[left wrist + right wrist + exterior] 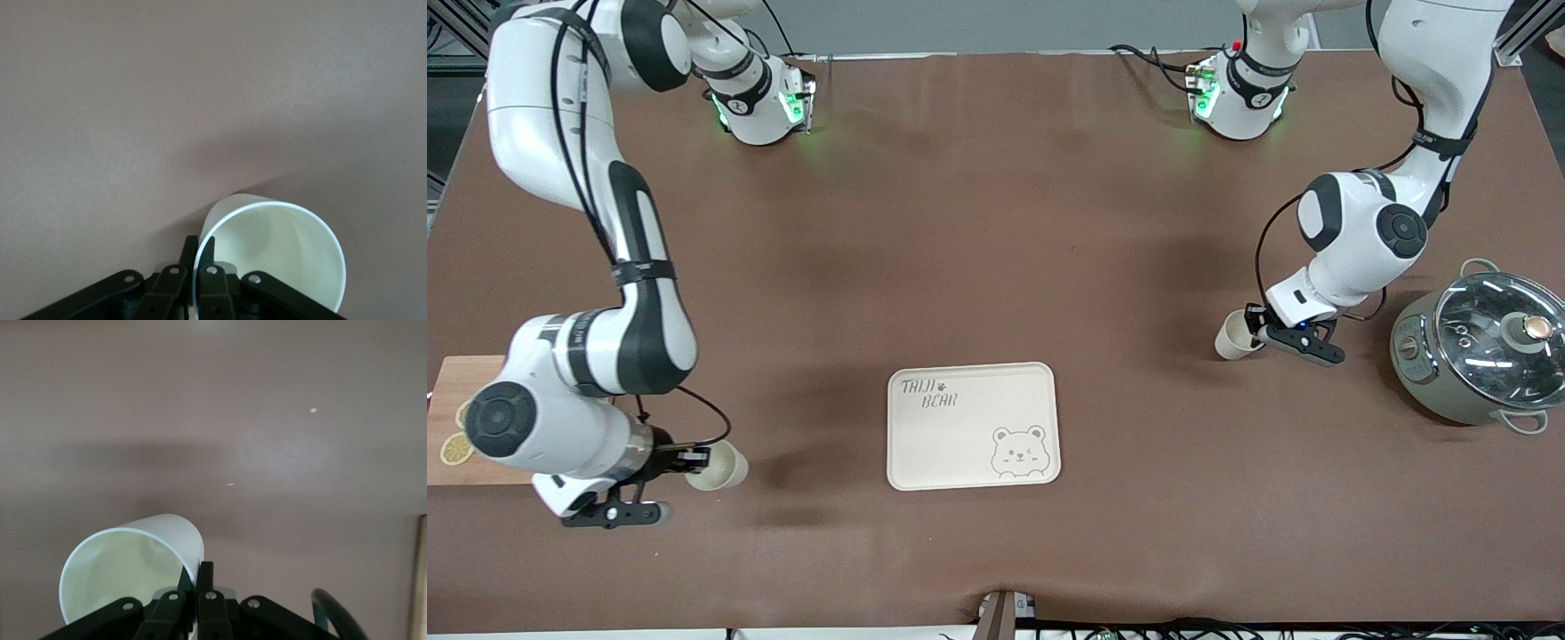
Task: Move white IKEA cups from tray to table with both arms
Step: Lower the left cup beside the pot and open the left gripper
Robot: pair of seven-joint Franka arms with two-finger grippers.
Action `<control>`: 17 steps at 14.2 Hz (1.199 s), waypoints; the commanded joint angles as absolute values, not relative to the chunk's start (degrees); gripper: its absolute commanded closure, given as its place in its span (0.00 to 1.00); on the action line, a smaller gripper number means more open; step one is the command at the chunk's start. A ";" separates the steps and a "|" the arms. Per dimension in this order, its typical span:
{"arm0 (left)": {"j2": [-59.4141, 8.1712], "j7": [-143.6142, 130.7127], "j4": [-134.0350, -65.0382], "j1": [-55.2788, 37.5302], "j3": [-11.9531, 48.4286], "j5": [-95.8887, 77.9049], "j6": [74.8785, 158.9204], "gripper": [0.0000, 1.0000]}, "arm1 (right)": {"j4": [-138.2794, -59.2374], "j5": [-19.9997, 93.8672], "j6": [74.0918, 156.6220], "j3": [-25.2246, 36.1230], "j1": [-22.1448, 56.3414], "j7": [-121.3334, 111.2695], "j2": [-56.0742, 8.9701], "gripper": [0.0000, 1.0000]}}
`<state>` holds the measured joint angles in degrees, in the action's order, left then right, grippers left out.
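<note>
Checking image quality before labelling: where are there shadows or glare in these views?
Front view: soft arm shadows on the brown table, glare streaks on the pot lid. Left wrist view: a dark shadow beside the cup held by the left gripper. Right wrist view: a broad shadow band above the cup in the right gripper.

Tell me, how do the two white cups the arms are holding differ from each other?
The left gripper pinches the left arm's cup beside the lidded pot. The right gripper pinches the right arm's cup near the wooden board, lower in the front view. The bear tray lies between them. Both cups look identical, each clamped by its rim.
</note>
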<state>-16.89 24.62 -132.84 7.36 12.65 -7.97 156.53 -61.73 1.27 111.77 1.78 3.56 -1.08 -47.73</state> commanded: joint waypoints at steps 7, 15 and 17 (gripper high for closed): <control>-16.88 25.84 -134.30 5.98 13.27 -7.91 160.22 0.00 | -62.66 7.91 113.02 1.05 -4.92 -17.21 -47.81 1.00; -14.24 23.04 -125.09 5.98 13.18 -7.91 145.41 0.00 | -69.70 8.09 122.16 1.05 -5.62 -19.60 -48.51 1.00; -14.33 19.44 -121.13 5.54 13.27 -7.82 140.82 0.00 | -71.53 8.00 124.26 1.14 -5.45 -19.60 -48.69 1.00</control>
